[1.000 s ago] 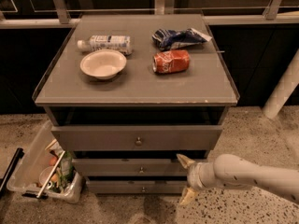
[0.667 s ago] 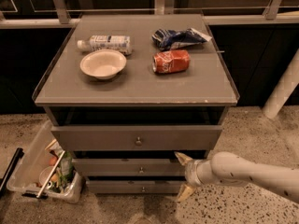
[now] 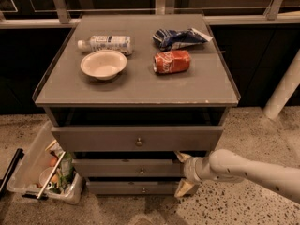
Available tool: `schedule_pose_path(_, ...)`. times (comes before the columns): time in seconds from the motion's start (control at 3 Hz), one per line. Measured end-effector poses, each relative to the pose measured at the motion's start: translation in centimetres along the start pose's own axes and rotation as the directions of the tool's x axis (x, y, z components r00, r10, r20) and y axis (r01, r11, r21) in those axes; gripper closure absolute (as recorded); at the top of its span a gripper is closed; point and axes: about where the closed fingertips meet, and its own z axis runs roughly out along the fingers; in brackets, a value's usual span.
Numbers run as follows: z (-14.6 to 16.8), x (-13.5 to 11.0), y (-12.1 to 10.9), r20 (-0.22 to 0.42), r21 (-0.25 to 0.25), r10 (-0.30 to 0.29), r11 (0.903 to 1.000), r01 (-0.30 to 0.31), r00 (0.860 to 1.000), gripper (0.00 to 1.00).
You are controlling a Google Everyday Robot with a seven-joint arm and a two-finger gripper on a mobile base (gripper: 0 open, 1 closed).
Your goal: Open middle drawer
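The middle drawer (image 3: pixel 122 168) is the grey flat front with a small round knob (image 3: pixel 141 171), second of three in the grey cabinet (image 3: pixel 136 90). It looks shut, about flush with the lowest front (image 3: pixel 131 187). The taller top drawer front (image 3: pixel 136 137) is above it. My gripper (image 3: pixel 181 173) comes in from the right on a white arm (image 3: pixel 253 170). It is at the right end of the middle drawer front. It is open, with one fingertip (image 3: pixel 180 155) above and one (image 3: pixel 183 189) below. It holds nothing.
On the cabinet top lie a white bowl (image 3: pixel 103 63), a water bottle (image 3: pixel 105 43), a red can (image 3: pixel 172 61) and a blue bag (image 3: pixel 180 36). A clear bin (image 3: pixel 40 172) of items stands on the floor at left. A white pole (image 3: pixel 283 90) is at right.
My gripper has moved a little to the left, closer to the right end of the middle drawer front. The drawers have not moved.
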Motion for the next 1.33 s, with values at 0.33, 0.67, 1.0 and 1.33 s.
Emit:
schedule_pose_path(0.33,0.7,0.9,-0.7,-0.002,0.006,-0.006,1.0000,0.006,1.000,0.00)
schedule_pose_path(0.67,1.7,3.0,-0.7,-0.026,-0.001,0.012,0.9999,-0.012,1.000,0.00)
schedule_pose_path(1.0,1.7,3.0,-0.7,-0.026,-0.001,0.012,0.9999,-0.012,1.000,0.00)
schedule_pose_path(1.33,1.7,3.0,-0.7,-0.026,-0.001,0.012,0.9999,-0.012,1.000,0.18)
